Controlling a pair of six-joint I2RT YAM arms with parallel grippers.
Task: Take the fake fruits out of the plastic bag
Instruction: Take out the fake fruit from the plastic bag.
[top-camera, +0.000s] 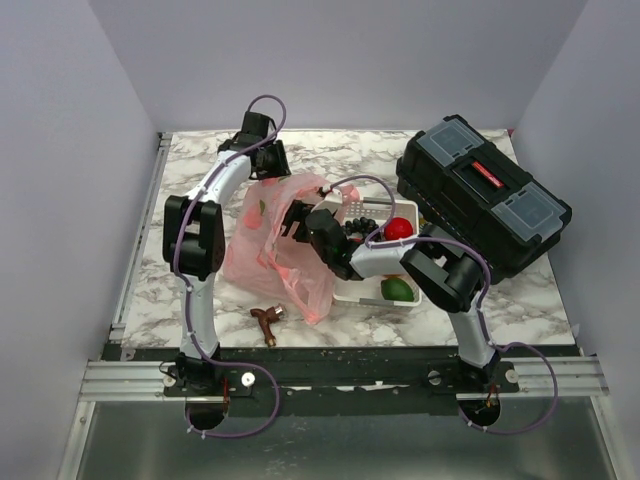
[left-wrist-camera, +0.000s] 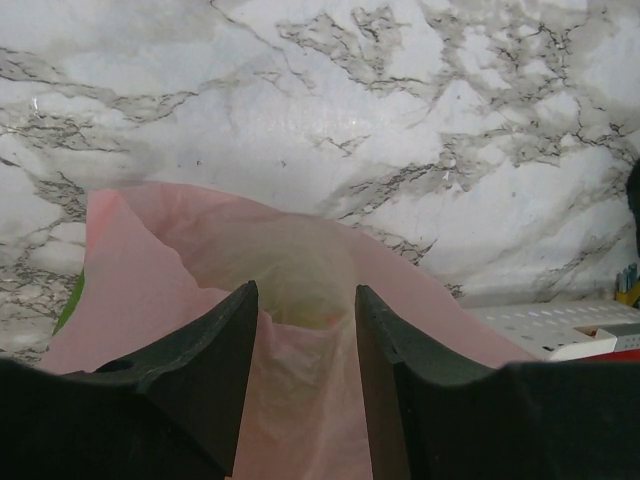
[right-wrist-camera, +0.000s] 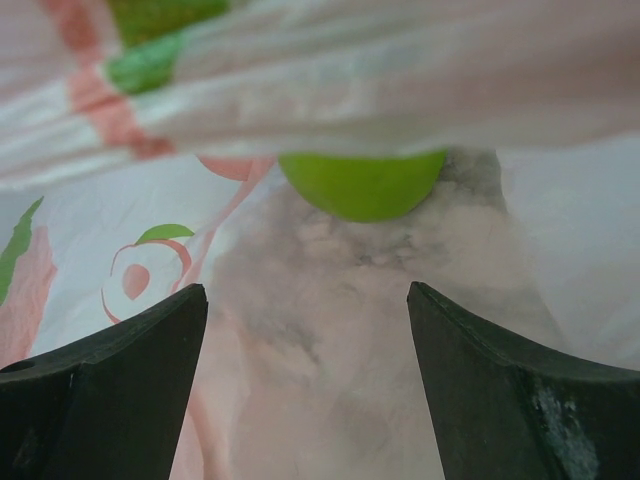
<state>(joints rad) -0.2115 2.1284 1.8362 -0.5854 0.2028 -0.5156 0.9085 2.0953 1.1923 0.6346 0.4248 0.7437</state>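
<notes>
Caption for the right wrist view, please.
Right gripper, jaws open, inside the pink bag, facing a light green fruit half hidden under a fold.

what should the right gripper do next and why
Probably ease the right gripper forward and close on the light green fruit: its jaws stand open, the fruit lies just ahead inside the plastic bag, which the left gripper is about to pinch.

L arm (top-camera: 205, 215) reaches fwd, elbow high. The left gripper (left-wrist-camera: 307, 300) has jaws narrowed on the plastic bag (left-wrist-camera: 150, 270). R arm (top-camera: 440, 265) is folded, forearm reaching to left. The right gripper (right-wrist-camera: 307, 305) has jaws wide apart.
</notes>
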